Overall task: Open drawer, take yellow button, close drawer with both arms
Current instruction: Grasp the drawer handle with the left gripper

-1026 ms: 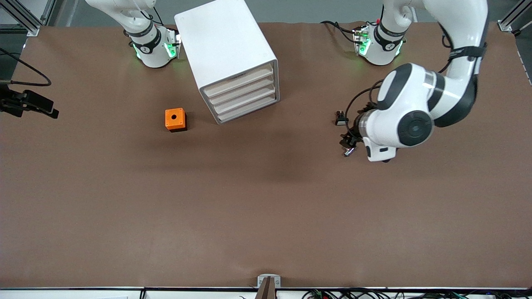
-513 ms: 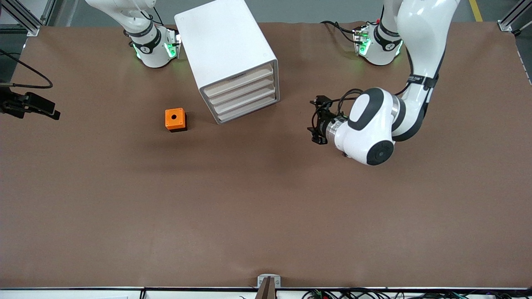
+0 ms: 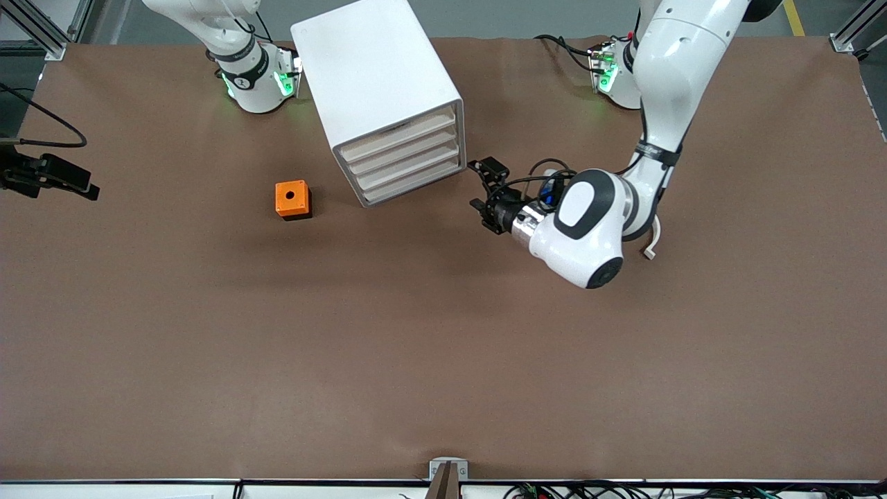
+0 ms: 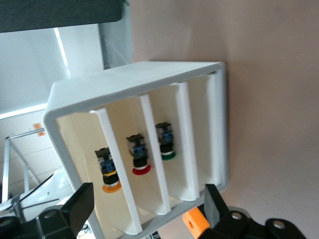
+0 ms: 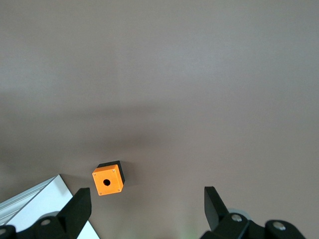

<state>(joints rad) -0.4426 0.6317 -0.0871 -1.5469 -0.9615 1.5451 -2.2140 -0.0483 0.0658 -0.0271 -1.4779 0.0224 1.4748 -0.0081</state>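
Observation:
The white drawer cabinet [image 3: 380, 83] stands near the robots' bases, its stacked drawer fronts [image 3: 405, 161] flush with the frame. My left gripper [image 3: 484, 187] hangs open in front of those drawers, a short gap away, with nothing between its fingers. In the left wrist view [image 4: 148, 211] I look into the cabinet [image 4: 134, 82]: the button [image 4: 109, 175] with the orange cap sits in an end compartment, beside a red-capped one [image 4: 138, 159] and a green-capped one [image 4: 166, 145]. My right gripper [image 5: 147, 209] is open and empty, high over the table.
An orange cube with a round hole [image 3: 292, 199] [image 5: 107, 180] sits beside the cabinet toward the right arm's end, also in the left wrist view [image 4: 196, 223]. The black thing with a cable [image 3: 52, 174] at that end is my right gripper, held high over the table.
The left arm has swung from the left arm's end of the table toward the cabinet, bringing its open gripper in front of the drawers. The cabinet and the cube have not moved.

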